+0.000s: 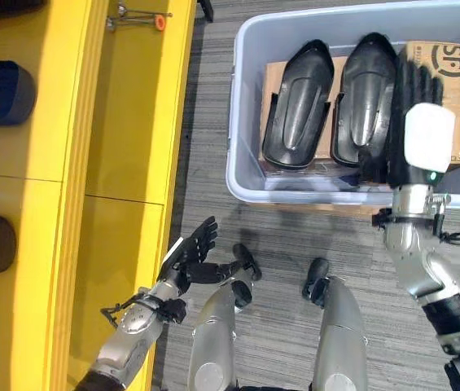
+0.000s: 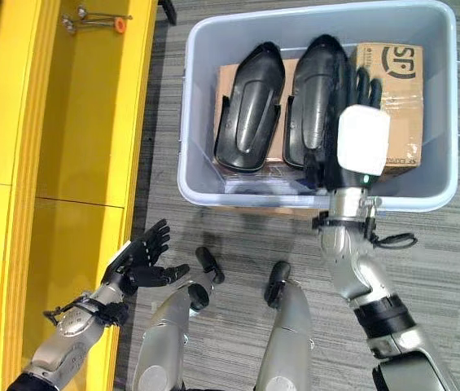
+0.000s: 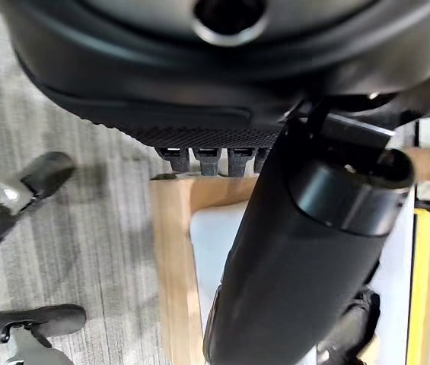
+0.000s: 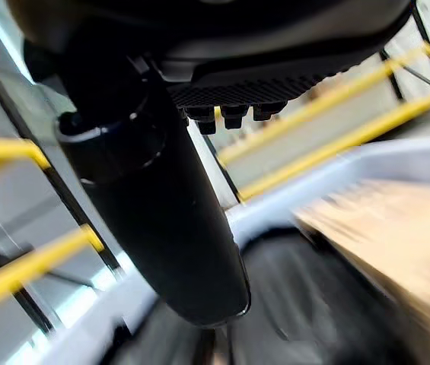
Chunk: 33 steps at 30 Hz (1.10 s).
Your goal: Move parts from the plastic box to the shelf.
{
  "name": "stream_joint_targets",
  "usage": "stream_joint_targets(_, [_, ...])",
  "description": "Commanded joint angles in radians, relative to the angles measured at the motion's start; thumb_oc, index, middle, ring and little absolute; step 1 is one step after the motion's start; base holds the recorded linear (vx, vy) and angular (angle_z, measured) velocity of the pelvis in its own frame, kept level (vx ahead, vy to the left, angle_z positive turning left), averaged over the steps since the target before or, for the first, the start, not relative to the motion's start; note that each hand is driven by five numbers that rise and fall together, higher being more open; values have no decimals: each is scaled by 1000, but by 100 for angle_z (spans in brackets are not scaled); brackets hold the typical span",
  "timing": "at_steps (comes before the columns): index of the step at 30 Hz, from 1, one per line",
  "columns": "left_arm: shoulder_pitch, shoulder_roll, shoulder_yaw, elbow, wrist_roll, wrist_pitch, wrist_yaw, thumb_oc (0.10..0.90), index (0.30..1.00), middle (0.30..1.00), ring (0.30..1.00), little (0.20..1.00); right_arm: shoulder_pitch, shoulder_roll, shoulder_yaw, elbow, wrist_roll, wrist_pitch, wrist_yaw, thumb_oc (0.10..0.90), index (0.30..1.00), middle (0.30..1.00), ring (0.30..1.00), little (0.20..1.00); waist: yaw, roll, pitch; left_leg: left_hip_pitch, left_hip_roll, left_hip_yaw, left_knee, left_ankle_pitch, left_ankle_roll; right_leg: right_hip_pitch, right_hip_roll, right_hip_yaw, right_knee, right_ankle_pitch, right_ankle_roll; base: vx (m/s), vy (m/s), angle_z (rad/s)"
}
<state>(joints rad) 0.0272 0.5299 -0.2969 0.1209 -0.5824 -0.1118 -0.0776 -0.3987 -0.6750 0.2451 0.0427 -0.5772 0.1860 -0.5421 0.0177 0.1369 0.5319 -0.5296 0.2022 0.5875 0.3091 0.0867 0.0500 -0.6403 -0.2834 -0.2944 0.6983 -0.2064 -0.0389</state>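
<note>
While reaching over the near wall of the plastic box (image 1: 246,175), right hand (image 1: 415,110) with fingers straight and released, spread above the near end of the right-hand black part (image 1: 365,98); whether touching it or just above, cannot tell. Left of that hand, a second black part (image 1: 297,106) lying alongside, both resting on a cardboard box (image 1: 449,77) inside the tub. Left hand (image 1: 193,251) low and well apart from the tub, fingers relaxed and holding nothing, just beside the yellow shelf (image 1: 124,122). Farther along that shelf, a small metal tool with an orange tip (image 1: 138,18).
</note>
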Motion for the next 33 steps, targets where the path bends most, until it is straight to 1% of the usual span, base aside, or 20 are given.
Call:
stream_joint_targets(1, [29, 29, 63, -72, 12, -108, -23, 900, 1000, 1000, 1000, 1000, -101, -61, -14, -133, -36, -106, -14, 900, 1000, 1000, 1000, 1000, -19, -4, -12, 79, 87, -129, 61, -175, -129, 14, -18, 28, -15, -40, 124, -47, -37, -6])
stream_joint_targets(5, [20, 48, 58, -90, 11, -97, -3, 900, 1000, 1000, 1000, 1000, -105, -73, 28, -147, -34, -81, -15, 900, 1000, 1000, 1000, 1000, -12, -9, -12, 59, 86, -136, 63, -175, -129, 5, -15, 19, -16, -37, 124, -36, -42, -1])
stream_joint_targets(9, [16, 50, 58, -84, 26, -113, 2, 900, 1000, 1000, 1000, 1000, -110, -83, 42, -134, -42, -90, -21, 900, 1000, 1000, 1000, 1000, -8, -11, -12, 35, 87, -140, 66, -170, -130, -13, -16, 15, -13, -35, 123, -28, -13, 5])
stream_joint_targets(11, [11, 55, 58, -92, 21, -101, 11, 900, 1000, 1000, 1000, 1000, -117, -91, 50, -136, -42, -88, -15, 900, 1000, 1000, 1000, 1000, -4, -11, -12, 16, 89, -142, 73, -170, -132, -28, -19, 11, -5, -35, 124, -28, -18, 5])
stream_joint_targets(19, [-7, 61, 54, -103, 13, -91, 16, 900, 1000, 1000, 1000, 1000, -163, -88, 86, -116, -67, -72, -20, 900, 1000, 1000, 1000, 1000, 12, -8, -12, -10, 86, -149, 75, -166, -133, -48, -22, -7, 6, -35, 121, -3, -2, 1])
stream_joint_targets(24, [-20, 63, 54, -103, 11, -78, 4, 900, 1000, 1000, 1000, 1000, -205, -84, 112, -70, -81, -38, -23, 900, 1000, 1000, 1000, 1000, 23, -6, -12, -16, 86, -154, 75, -163, -135, -52, -27, -16, 13, -37, 120, -4, -12, 4])
stream_joint_targets(25, [-26, 64, 53, -104, 14, -73, -1, 900, 1000, 1000, 1000, 1000, -216, -82, 119, -49, -76, -21, -20, 900, 1000, 1000, 1000, 1000, 27, -5, -12, -18, 87, -154, 74, -162, -134, -54, -30, -19, 14, -36, 120, -10, -15, 4])
stream_joint_targets(31, [-31, 65, 54, -99, 15, -71, -7, 900, 1000, 1000, 1000, 1000, -234, -77, 128, 35, -80, -9, -14, 900, 1000, 1000, 1000, 1000, 35, -3, -12, -27, 88, -160, 74, -158, -136, -60, -35, -26, 19, -36, 118, -6, -5, 4])
stream_joint_targets(32, [-33, 64, 56, -97, 19, -71, -10, 900, 1000, 1000, 1000, 1000, -236, -76, 131, 45, -88, -1, -18, 900, 1000, 1000, 1000, 1000, 36, -2, -12, -27, 88, -161, 73, -157, -136, -60, -35, -27, 19, -35, 118, 0, 0, 0])
stream_joint_targets(33, [-37, 65, 54, -94, 21, -70, -8, 900, 1000, 1000, 1000, 1000, -237, -74, 138, 65, -97, 39, -34, 900, 1000, 1000, 1000, 1000, 37, -2, -12, -27, 90, -159, 71, -155, -137, -59, -37, -30, 17, -34, 119, 0, 0, 0])
